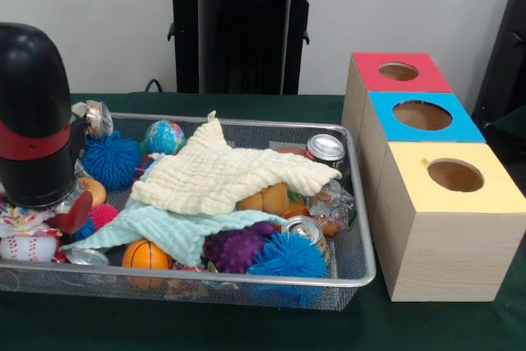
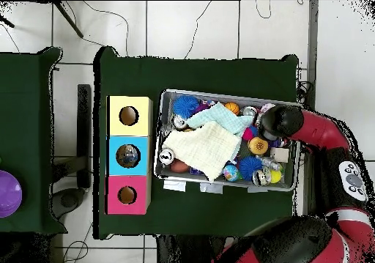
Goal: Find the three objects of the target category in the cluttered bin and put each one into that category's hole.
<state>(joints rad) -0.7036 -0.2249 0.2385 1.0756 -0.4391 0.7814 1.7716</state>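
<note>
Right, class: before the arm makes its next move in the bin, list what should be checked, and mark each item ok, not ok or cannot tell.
1. Arm is over the mesh bin: ok, at one end of it.
2. Hand open or shut: cannot tell, the arm hides it.
3. Bin contents in plain sight: not ok, the cream cloth and the pale green cloth lie over several things.
4. Red hole, blue hole and yellow hole unblocked from above: ok.
5. Boxes stand in a row beside the bin: ok.
</note>
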